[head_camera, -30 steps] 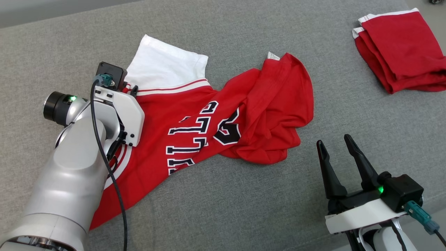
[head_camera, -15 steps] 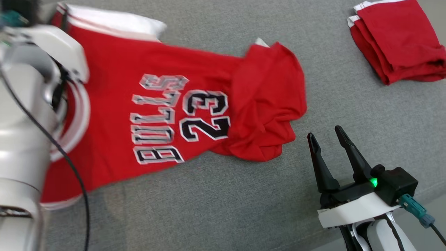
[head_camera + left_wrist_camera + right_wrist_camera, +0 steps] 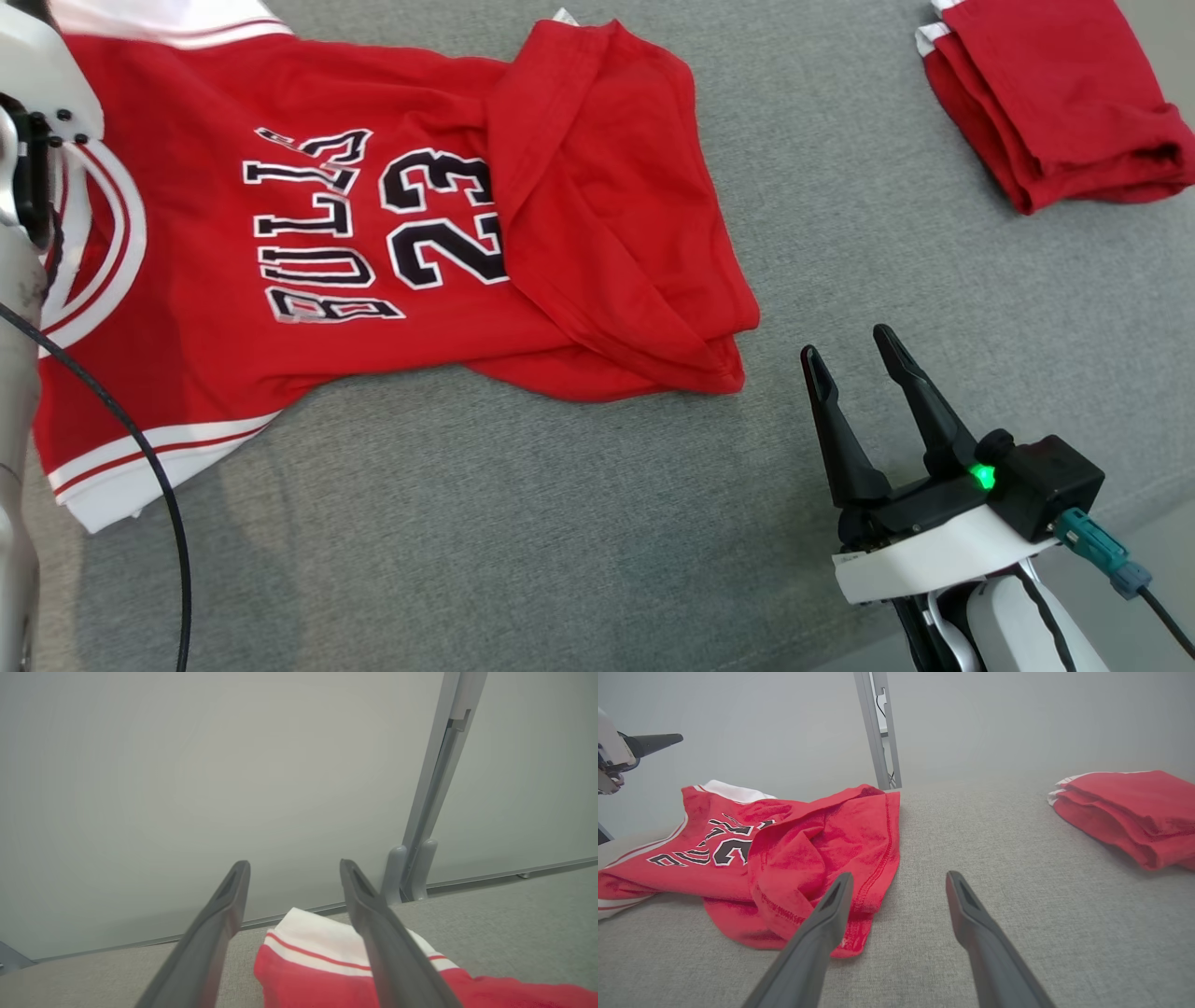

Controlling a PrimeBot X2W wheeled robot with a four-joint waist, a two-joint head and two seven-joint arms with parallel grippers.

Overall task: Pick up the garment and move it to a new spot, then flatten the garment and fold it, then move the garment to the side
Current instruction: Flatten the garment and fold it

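Note:
The garment (image 3: 280,355), a red jersey with white trim and black "BULLS 23" lettering, lies spread on the grey padded surface (image 3: 560,523), with its right-hand part doubled over itself. My left gripper (image 3: 294,868) hovers open above the white-and-red sleeve edge (image 3: 303,947), nothing between its fingers. The left arm's wrist housing (image 3: 37,84) sits at the far left, over the jersey's neckline. Off the jersey's lower right corner, my right gripper (image 3: 845,343) stands open and empty above bare surface. From the right wrist, the jersey (image 3: 794,858) lies just left of the right gripper (image 3: 900,876).
A second red garment (image 3: 1055,103), folded with white trim, lies at the back right, also seen as a stack (image 3: 1120,807). A grey wall with a vertical post (image 3: 878,728) stands behind the surface. Bare grey surface stretches along the front and between the two garments.
The left gripper pulled the jersey's sleeve end leftwards, stretching the lettered front out flat, then opened and let go. The head view has shifted too. The right gripper stayed open.

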